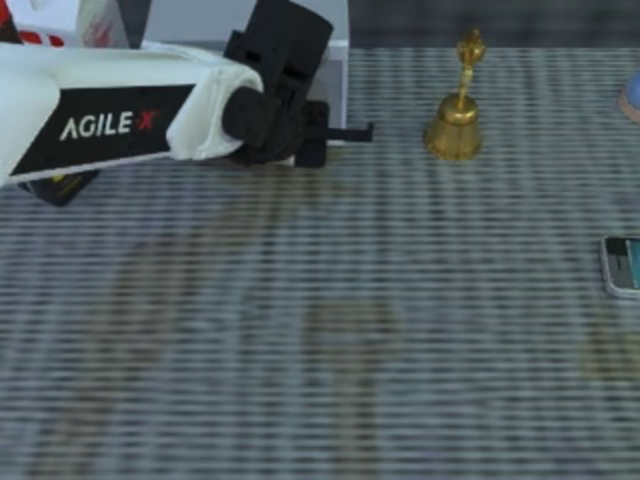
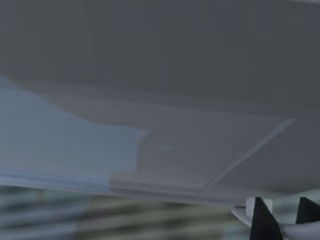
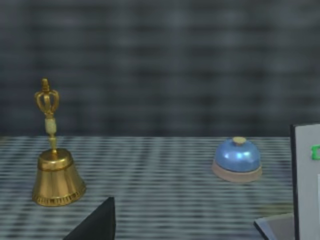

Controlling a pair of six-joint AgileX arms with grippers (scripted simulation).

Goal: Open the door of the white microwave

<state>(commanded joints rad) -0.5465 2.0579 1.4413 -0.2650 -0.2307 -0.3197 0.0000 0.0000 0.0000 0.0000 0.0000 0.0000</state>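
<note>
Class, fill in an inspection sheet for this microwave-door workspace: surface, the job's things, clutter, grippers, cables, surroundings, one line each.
Surface: table with a grey woven-pattern cover and faint brownish patches.
Job's things: white microwave at the far edge, mostly hidden under the left arm; the door cannot be made out in the top view; the left wrist view shows only a pale grey panel close up.
Clutter: gold handbell upright; blue dome bell; phone at the right edge; white carton with red print at the far left.
Grippers: left gripper at the microwave's front; right gripper not seen in the top view.
Cables: nothing seen.
Surroundings: dark backdrop in the right wrist view.
</note>
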